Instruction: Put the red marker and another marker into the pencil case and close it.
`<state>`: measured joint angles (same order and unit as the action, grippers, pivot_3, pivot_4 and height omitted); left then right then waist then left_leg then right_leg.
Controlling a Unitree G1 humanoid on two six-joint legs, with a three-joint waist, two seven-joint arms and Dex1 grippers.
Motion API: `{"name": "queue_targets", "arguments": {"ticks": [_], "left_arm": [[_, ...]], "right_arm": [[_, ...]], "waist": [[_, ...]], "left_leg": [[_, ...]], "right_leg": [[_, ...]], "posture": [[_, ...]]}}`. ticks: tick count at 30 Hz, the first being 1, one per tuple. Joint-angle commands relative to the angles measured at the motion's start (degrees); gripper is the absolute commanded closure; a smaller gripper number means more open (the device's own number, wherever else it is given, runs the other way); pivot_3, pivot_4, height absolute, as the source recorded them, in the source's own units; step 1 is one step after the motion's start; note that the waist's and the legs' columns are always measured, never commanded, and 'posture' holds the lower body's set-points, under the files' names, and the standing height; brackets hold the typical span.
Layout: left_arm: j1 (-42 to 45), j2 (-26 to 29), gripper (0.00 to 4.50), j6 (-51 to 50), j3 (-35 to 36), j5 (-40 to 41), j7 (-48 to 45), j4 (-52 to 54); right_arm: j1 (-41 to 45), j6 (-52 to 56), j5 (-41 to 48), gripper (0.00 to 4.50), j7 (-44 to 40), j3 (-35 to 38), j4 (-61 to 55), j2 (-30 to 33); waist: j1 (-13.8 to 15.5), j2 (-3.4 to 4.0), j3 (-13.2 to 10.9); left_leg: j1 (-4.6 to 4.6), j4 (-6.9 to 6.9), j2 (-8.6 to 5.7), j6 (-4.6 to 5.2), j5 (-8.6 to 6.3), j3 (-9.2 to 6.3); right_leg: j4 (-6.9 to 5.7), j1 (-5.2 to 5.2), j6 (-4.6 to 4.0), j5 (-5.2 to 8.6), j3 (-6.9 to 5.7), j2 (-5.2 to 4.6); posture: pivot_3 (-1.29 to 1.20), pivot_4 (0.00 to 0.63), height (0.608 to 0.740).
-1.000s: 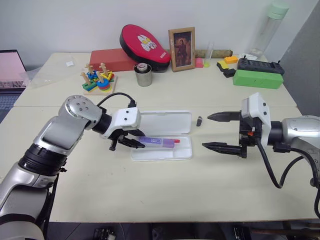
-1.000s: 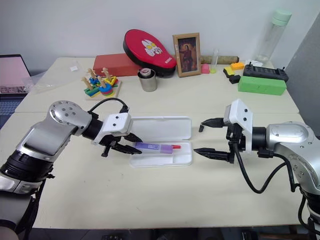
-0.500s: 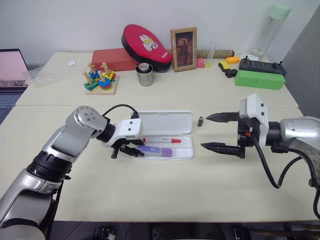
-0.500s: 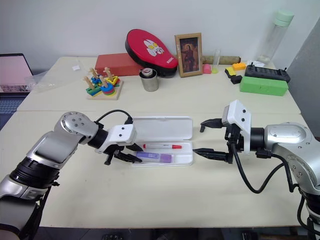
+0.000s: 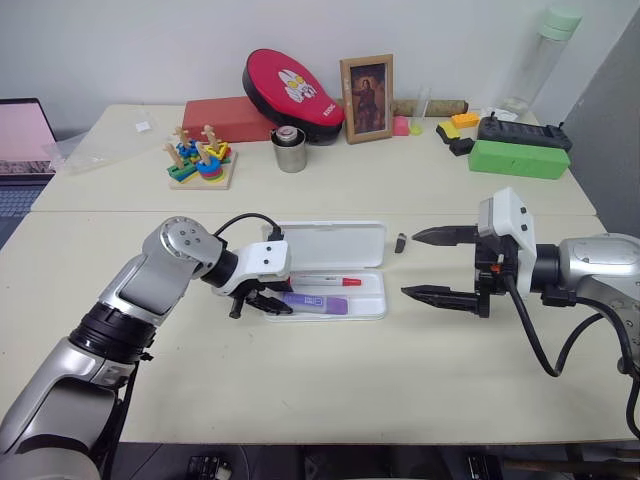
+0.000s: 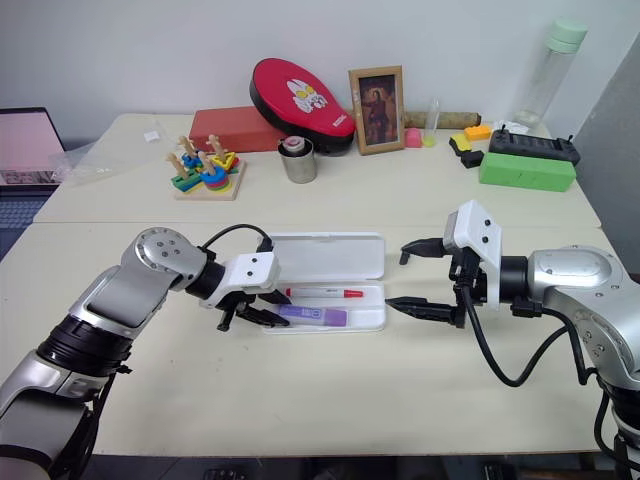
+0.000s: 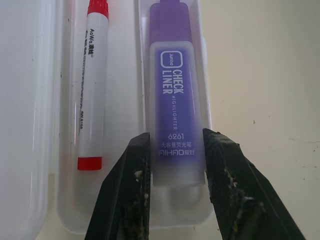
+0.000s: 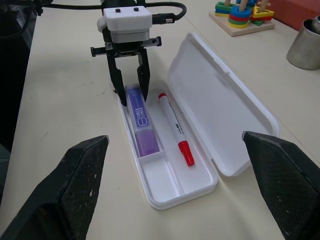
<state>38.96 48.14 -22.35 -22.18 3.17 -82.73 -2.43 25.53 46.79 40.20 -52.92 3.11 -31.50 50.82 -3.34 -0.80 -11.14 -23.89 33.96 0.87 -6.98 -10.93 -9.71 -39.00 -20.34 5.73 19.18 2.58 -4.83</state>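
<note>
The purple highlighter [image 7: 175,100] reads "Jumbo CHECK LINER", "6261" and "AIHAO" on its label; the red marker [image 7: 92,85] carries small print starting "AoWa", the rest too fine to read. Both lie inside the open pencil case [image 5: 372,308], the marker in the lane nearer the flat-lying lid [image 5: 330,243], the highlighter in the front lane. The left gripper [image 7: 175,150] releases the highlighter's tail end, one finger on each side. The right gripper [image 5: 435,265] hangs beside the case's far end, fingers spread wide and empty. A small dark cap [image 5: 399,242] lies by the lid's corner. Bare table [image 5: 330,380] lies in front of the case.
</note>
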Motion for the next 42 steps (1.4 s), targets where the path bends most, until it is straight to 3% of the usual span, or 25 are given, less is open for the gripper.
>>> {"name": "queue_targets", "arguments": {"ticks": [1,11,15,23,28,35,40,42], "left_arm": [[0.43,-0.09,2.59,-0.65,1.05,-0.02,0.44,0.92],[-0.32,-1.07,0.67,-3.31,1.83,1.76,1.5,3.28],[0.12,-8.01,0.04,-9.02,8.18,8.73,8.17,7.82],[-2.42,-22.36,0.01,-14.85,18.3,17.15,25.3,15.55],[-4.57,-28.08,0.01,-12.72,20.6,16.11,35.78,17.98],[-4.77,-25.81,0.01,-13.23,19.54,17.42,35.58,17.88],[-4.89,-25.27,0.01,-12.77,19.06,17.94,36.04,18.23],[-5.17,-25.44,0.0,-12.5,18.7,17.9,36.44,18.55]], "right_arm": [[0.79,-0.48,0.83,0.0,-0.01,0.54,-1.5,0.07],[1.72,-1.03,0.63,0.0,0.29,0.42,-0.6,-0.7],[2.54,-1.35,-6.49,0.0,5.71,-2.91,6.55,-2.63],[5.76,3.03,-17.7,0.0,19.25,-10.15,17.8,-12.19],[9.31,5.28,-22.75,0.0,28.72,-10.82,26.54,-20.89],[13.76,6.06,-26.78,0.0,35.05,-10.09,33.54,-29.13],[14.37,6.22,-28.81,0.0,36.12,-11.06,36.07,-30.46],[14.19,6.3,-29.78,0.37,36.08,-11.71,36.73,-30.6]], "waist": [[0.01,0.0,0.0],[-0.03,0.0,0.0],[0.03,-0.04,0.02],[-0.52,-0.04,0.05],[-0.85,-0.04,0.06],[-1.36,-0.01,0.07],[-1.33,0.0,0.08],[-1.36,0.0,0.08]], "left_leg": [[0.0,0.0,0.0,0.0,0.0,0.0],[0.0,0.0,0.0,0.0,0.0,0.0],[0.01,0.02,0.0,0.0,0.0,-0.01],[0.04,0.08,-0.01,-0.05,0.04,-0.04],[0.06,0.08,-0.01,-0.18,0.11,-0.05],[0.06,0.08,-0.03,-0.18,0.13,-0.05],[0.07,0.07,-0.04,-0.18,0.13,-0.06],[0.07,0.08,-0.04,-0.18,0.13,-0.06]], "right_leg": [[0.0,0.0,0.0,0.0,0.0,0.0],[0.0,0.0,0.0,0.0,0.0,0.0],[0.0,0.03,0.0,0.0,-0.01,0.0],[0.01,0.07,0.03,-0.03,0.0,0.0],[-0.03,0.07,0.02,-0.04,0.0,0.0],[-0.06,0.06,0.02,-0.05,0.0,-0.01],[-0.05,0.06,0.02,-0.05,0.0,-0.01],[-0.05,0.06,0.02,-0.05,0.0,-0.01]], "posture": [[0.0,0.15,0.74],[0.0,0.15,0.74],[0.0,0.15,0.74],[0.0,0.15,0.74],[0.0,0.15,0.74],[0.0,0.15,0.74],[0.0,0.15,0.74],[0.0,0.15,0.74]]}}
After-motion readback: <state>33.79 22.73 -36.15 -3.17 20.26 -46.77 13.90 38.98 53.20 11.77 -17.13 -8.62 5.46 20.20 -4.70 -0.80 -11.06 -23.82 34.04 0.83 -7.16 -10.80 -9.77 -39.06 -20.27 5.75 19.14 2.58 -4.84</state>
